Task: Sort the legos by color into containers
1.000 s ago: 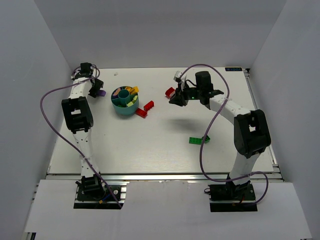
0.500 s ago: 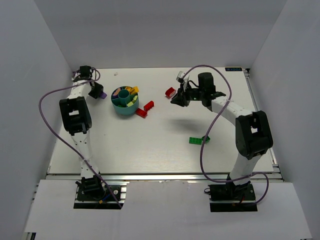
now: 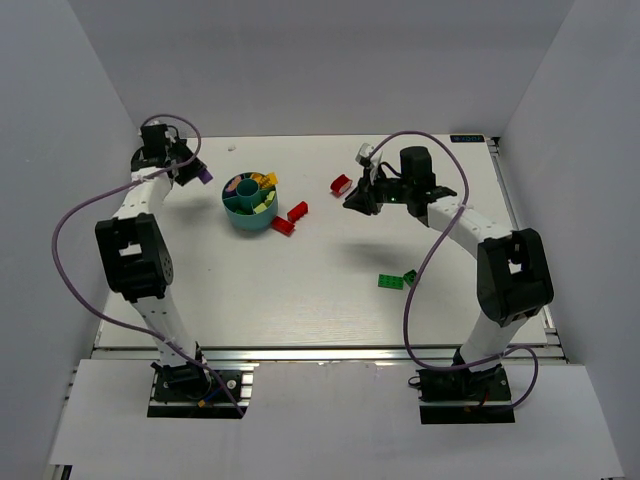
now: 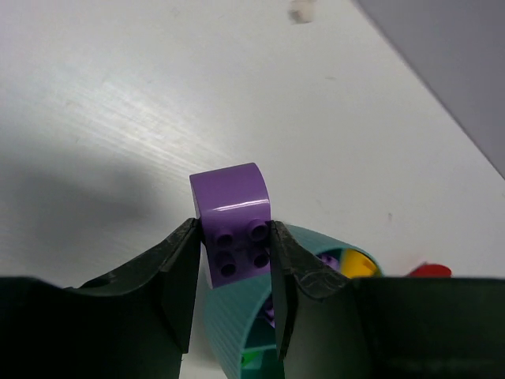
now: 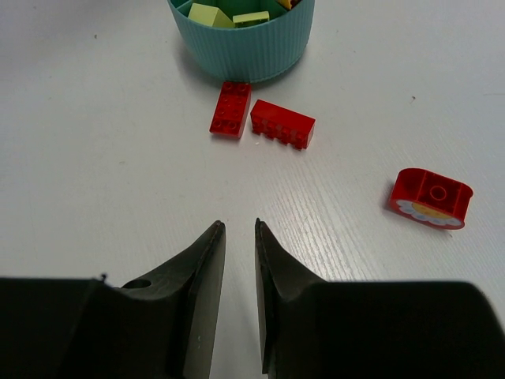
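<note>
The legos are partly sorted. The teal cup (image 3: 250, 222) stands on the bench (image 3: 330, 310) left of centre, and yellow, orange and pale green pieces show in its compartments from above.

6 pieces are outside the cup:
- A red brick (image 3: 297, 210) and a flat red brick (image 3: 283, 227) lie just beside the cup's right wall.
- A red arched brick (image 3: 341, 184) lies further right.
- A flat green plate (image 3: 391, 281) and a small green brick (image 3: 411, 275) beside it lie well apart from the cup, toward the right arm's side.
- A purple brick (image 3: 204, 175) is gripped in the left claw (image 3: 196, 172), which hangs left of the cup and apart from it.

By this count the job looks roughly half done. The purple piece is the one in hand, and the 3 reds and 2 greens are not yet dealt with.

The overhead view shows the purple piece only as a speck. The left wrist view shows the grip itself: the purple brick (image 4: 233, 229) is clamped between both fingers of the left claw (image 4: 233, 241), with its 4 studs facing the camera. The cup's ribbed wall (image 4: 237, 339) lies beyond it, with a yellow piece (image 4: 357, 264) in 1 compartment.

The right wrist view shows what the overhead view cannot. The right claw (image 5: 239, 233) is all but closed, with only a thin slit between its fingers, and it holds nothing. It points toward the flat red brick (image 5: 231, 109) and the red brick (image 5: 282, 124) lying below the cup (image 5: 245, 51), with the red arched brick (image 5: 431, 197) off to the right.

Only the overhead view takes in the 2 green pieces.
</note>
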Robot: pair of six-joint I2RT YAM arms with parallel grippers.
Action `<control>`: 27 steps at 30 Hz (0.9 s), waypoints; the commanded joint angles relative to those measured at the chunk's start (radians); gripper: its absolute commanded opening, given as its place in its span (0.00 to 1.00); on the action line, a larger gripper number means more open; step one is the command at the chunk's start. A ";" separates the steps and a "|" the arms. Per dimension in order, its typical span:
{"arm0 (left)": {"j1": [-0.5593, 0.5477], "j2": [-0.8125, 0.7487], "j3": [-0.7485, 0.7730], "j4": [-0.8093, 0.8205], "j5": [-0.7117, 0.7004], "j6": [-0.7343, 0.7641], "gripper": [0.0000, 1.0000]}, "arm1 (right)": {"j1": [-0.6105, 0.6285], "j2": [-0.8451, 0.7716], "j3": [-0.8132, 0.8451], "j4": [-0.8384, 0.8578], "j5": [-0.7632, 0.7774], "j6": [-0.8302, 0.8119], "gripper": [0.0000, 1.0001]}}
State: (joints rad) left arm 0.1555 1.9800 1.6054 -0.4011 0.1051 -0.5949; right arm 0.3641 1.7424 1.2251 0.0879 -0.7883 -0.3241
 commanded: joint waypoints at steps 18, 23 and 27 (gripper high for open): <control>-0.019 -0.038 0.120 -0.041 0.418 0.537 0.09 | -0.005 -0.081 -0.024 0.001 -0.014 -0.021 0.28; -0.022 -0.006 0.157 -0.077 0.511 0.593 0.10 | -0.007 -0.081 -0.019 -0.019 -0.009 -0.033 0.28; -0.028 0.017 0.200 -0.140 0.547 0.675 0.12 | -0.007 -0.083 -0.018 -0.025 -0.009 -0.036 0.28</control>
State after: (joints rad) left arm 0.1368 1.9903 1.7596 -0.4870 0.5751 -0.0055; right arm 0.3637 1.7077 1.1946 0.0689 -0.7883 -0.3454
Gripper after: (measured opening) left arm 0.464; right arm 0.278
